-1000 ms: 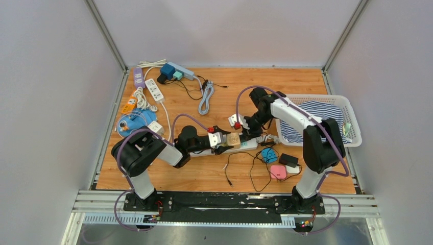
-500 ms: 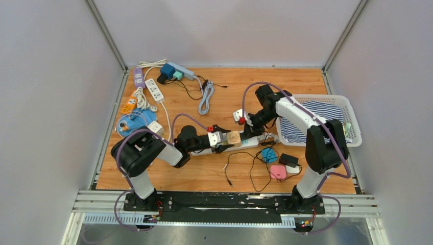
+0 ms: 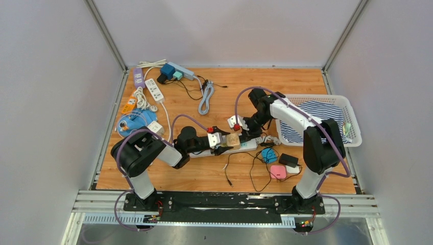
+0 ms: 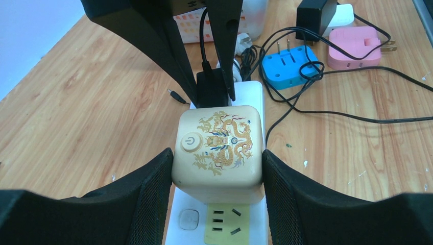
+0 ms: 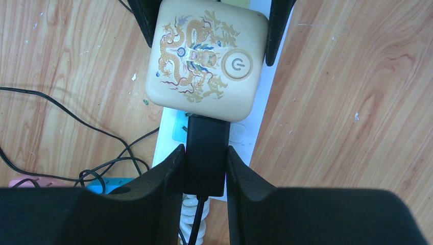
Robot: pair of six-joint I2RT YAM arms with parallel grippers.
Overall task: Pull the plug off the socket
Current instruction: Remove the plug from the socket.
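Occupying the wooden table's (image 3: 224, 176) right edge: white basket (image 3: 353, 109) with striped cloth. White power strip (image 5: 263, 109) lies mid-table, with a blue adapter (image 4: 291, 61) and a pink adapter (image 4: 357, 46) nearby. Left gripper (image 4: 217, 158) clamps the cream cube (image 4: 218, 145) on the strip. Right gripper (image 5: 205, 151), held low, pinches the black plug (image 5: 206, 145), which touches the cube. Prongs hidden.

1. You find the cube adapter (image 4: 218, 148) on the power strip (image 4: 254, 97), between the left gripper (image 4: 217, 158)'s fingers.
2. The plug (image 5: 207, 138) sits just right of it on the strip, inside the right gripper (image 5: 205, 153).
3. Your basket (image 3: 319, 97) lies farther right.
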